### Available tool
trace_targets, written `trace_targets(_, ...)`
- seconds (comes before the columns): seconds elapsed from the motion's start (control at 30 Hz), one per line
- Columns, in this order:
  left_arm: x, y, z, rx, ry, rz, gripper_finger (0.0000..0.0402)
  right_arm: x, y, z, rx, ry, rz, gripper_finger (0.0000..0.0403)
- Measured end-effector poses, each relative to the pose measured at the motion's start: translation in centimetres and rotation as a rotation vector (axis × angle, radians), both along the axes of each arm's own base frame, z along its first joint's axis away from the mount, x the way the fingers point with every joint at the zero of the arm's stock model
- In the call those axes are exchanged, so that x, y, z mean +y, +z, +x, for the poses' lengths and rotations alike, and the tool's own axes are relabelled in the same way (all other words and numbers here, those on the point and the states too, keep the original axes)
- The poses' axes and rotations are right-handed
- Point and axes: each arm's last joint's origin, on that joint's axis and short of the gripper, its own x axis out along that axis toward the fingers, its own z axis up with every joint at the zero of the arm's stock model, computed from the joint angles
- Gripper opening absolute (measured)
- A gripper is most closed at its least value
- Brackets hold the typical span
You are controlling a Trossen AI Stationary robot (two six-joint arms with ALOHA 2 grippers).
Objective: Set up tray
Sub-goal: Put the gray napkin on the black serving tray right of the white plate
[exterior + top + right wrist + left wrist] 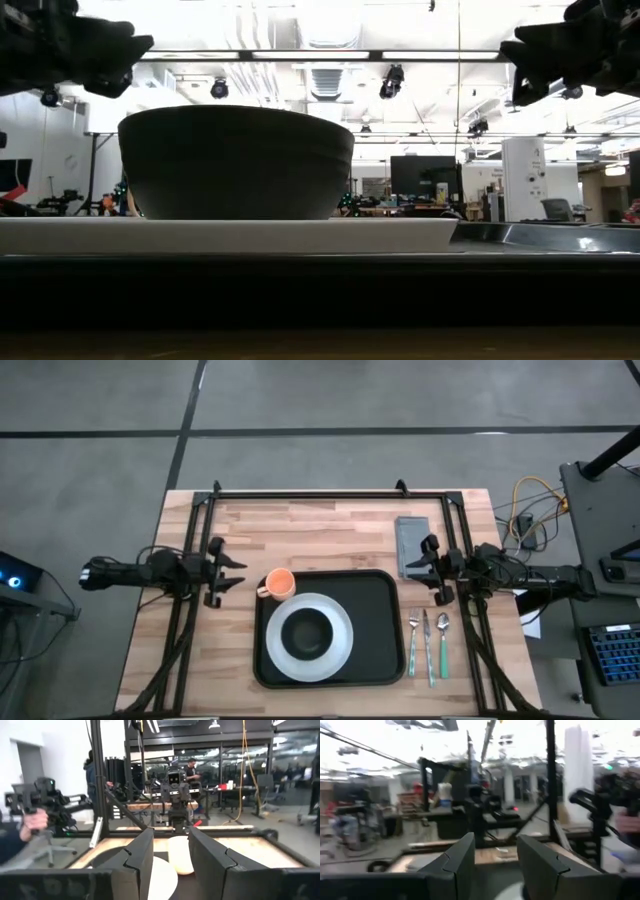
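High view: tray [380, 622] at table centre, holding plate [340, 645] and bowl [306, 632] | left gripper [232, 572] open, beside tray's left | right gripper [421, 567] open, right of tray

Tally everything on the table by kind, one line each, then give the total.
Tray: 1
Plate: 1
Bowl: 1
Orange cup: 1
Grey napkin: 1
Fork: 1
Knife: 1
Spoon: 1
Total: 8
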Motion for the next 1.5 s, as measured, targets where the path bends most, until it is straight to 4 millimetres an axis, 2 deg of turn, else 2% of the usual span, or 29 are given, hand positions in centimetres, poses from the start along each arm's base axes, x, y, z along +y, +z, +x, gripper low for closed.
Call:
trace_targets(0.53,-0.2,-1.0,0.8,0.123,-0.045,-0.017,0.0130,0.0,0.2,0.0,-0.011,0.014,0.062,0.0112)
trace_targets(0.73,-0.2,-1.4,1.1,0.164,-0.045,-0.015,0.0130,0.0,1.6,0.0,-0.007,0.017,0.067,0.0112)
trace_targets(0.9,-0.2,-1.7,1.4,0.201,-0.044,-0.014,0.0130,0.0,3.4,0.0,0.148,0.003,0.029,0.0112)
trace_targets(1.17,-0.1,-2.2,1.7,0.257,-0.015,-0.035,0.0130,0.0,6.6,-0.1,0.491,0.001,-0.020,0.0112)
trace_targets(1.3,-0.1,-2.2,1.8,0.268,-0.017,-0.062,0.0130,0.0,7.6,0.9,0.548,0.017,-0.016,0.0112)
trace_targets(1.5,-0.1,-2.4,1.8,0.273,-0.016,-0.062,0.0130,-0.2,7.4,3.3,0.677,0.026,-0.022,0.0112)
